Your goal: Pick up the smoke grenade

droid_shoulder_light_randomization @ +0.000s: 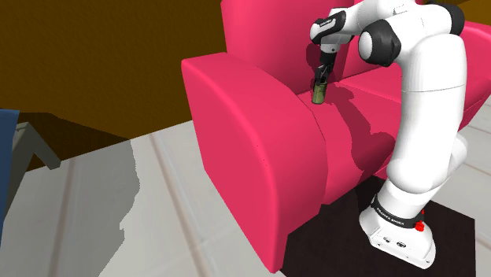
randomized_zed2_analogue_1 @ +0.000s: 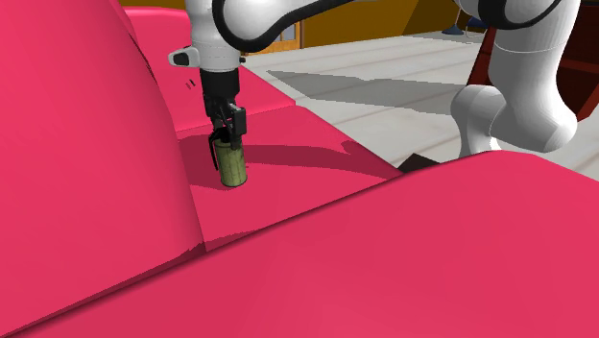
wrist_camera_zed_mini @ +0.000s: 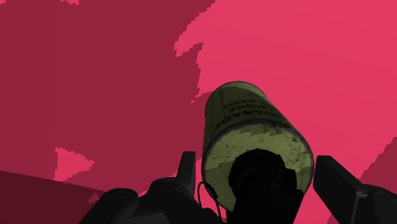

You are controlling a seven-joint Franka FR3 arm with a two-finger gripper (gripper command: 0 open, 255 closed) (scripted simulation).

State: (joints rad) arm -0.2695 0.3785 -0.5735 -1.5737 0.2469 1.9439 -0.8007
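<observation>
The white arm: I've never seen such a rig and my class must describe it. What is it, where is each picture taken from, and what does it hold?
It is a robot arm ending in a black gripper. The shoulder view looks from beside its stand; the second exterior view looks across a pink sofa; the wrist view looks along the gripper. An olive-green can, the smoke grenade, stands on the seat. The gripper is at its top; whether it grips cannot be told.

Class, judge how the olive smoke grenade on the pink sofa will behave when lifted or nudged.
The smoke grenade looks like a rigid can, so it likely won't deform. Tall, narrow and upright on the sofa seat, it may tip if nudged, then roll.
</observation>
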